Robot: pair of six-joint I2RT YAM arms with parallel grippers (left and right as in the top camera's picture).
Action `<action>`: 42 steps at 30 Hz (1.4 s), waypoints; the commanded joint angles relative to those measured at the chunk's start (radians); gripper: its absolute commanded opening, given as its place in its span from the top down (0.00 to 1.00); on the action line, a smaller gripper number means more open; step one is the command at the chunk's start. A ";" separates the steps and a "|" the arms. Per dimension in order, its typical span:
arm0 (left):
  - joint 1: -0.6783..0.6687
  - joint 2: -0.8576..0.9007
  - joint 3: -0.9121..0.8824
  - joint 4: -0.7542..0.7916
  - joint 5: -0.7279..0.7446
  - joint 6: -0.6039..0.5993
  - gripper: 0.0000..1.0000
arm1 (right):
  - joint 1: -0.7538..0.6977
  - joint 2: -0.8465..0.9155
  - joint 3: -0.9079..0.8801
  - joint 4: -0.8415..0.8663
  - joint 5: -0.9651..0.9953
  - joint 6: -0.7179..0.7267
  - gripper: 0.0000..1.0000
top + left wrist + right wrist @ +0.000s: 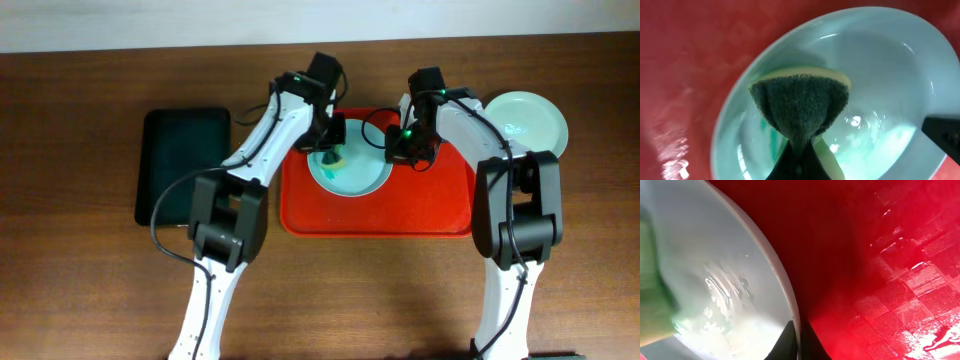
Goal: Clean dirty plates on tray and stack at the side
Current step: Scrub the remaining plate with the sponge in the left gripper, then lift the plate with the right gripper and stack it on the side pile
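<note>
A pale mint plate (358,178) lies on the orange-red tray (440,205). My left gripper (331,150) is shut on a green-and-yellow sponge (800,102) and presses it onto the plate's inner face (880,65), where teal smears show. My right gripper (403,152) is shut on the plate's right rim (790,305), one finger inside and one outside. A second pale plate (527,121) rests on the table at the far right, off the tray. A third plate is not in view.
A smaller black tray (185,165) lies on the wooden table left of the orange-red tray. The tray floor (900,255) right of the plate is wet and glossy.
</note>
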 commanded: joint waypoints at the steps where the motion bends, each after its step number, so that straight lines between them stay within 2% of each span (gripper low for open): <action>1: -0.032 0.037 0.001 0.021 0.027 0.009 1.00 | 0.016 0.032 -0.011 -0.001 0.011 -0.002 0.96; 3: -0.048 0.037 0.001 0.030 -0.037 0.017 1.00 | 0.016 0.035 -0.011 -0.002 0.011 -0.003 0.96; 6: -0.044 0.037 0.001 0.000 -0.330 0.016 1.00 | 0.016 0.045 -0.022 -0.004 0.011 -0.003 0.96; 8: -0.035 0.028 0.027 -0.052 -0.456 0.016 1.00 | 0.016 0.045 -0.039 0.001 0.014 -0.003 0.96; 9: -0.029 0.019 0.063 -0.082 -0.444 -0.002 1.00 | 0.016 0.045 -0.044 0.003 0.014 -0.003 0.96; 10: -0.030 0.014 0.110 -0.110 -0.370 -0.010 1.00 | 0.016 0.045 -0.045 0.003 0.014 -0.003 0.96; 13: -0.031 0.021 0.152 -0.114 0.100 -0.010 1.00 | 0.016 0.045 -0.045 0.003 0.014 -0.003 0.96; 17: -0.048 0.038 0.058 -0.082 0.090 -0.006 1.00 | 0.016 0.045 -0.045 0.002 0.014 -0.003 0.96; 20: -0.048 0.038 -0.057 -0.045 -0.080 -0.006 1.00 | 0.016 0.045 -0.045 0.003 0.014 -0.003 0.96; 22: -0.048 0.038 -0.110 -0.010 -0.140 -0.006 1.00 | 0.016 0.045 -0.045 0.003 0.014 -0.003 0.96; 24: -0.050 0.036 -0.119 -0.031 -0.386 -0.006 1.00 | 0.016 0.045 -0.045 -0.005 0.014 -0.003 0.96; 26: -0.049 0.035 -0.061 -0.122 -0.621 -0.036 1.00 | 0.016 0.045 -0.045 -0.005 0.014 -0.003 0.96; 27: -0.047 0.033 -0.005 -0.179 -0.686 -0.058 1.00 | 0.016 0.045 -0.045 -0.005 0.014 -0.003 0.96; 29: -0.050 0.033 0.080 -0.209 -0.677 -0.059 1.00 | 0.016 0.045 -0.045 -0.005 0.014 -0.003 0.96; 31: -0.045 0.033 0.139 -0.231 -0.391 -0.040 1.00 | 0.016 0.045 -0.045 -0.005 0.014 -0.003 0.96; 32: -0.043 0.033 0.139 -0.229 -0.262 0.011 1.00 | 0.016 0.045 -0.045 -0.005 0.014 -0.003 0.96; 33: -0.043 0.033 0.138 -0.227 -0.021 0.134 1.00 | 0.016 0.045 -0.045 -0.004 0.015 -0.003 0.96; 34: -0.043 0.033 0.136 -0.234 0.076 0.199 1.00 | 0.016 0.045 -0.045 -0.004 0.014 -0.003 0.96; 37: -0.051 0.034 0.114 -0.235 0.003 0.201 1.00 | 0.016 0.045 -0.045 -0.005 0.014 -0.003 0.96; 42: -0.056 0.034 -0.074 -0.157 -0.401 0.097 1.00 | 0.016 0.045 -0.045 -0.005 0.014 -0.003 0.96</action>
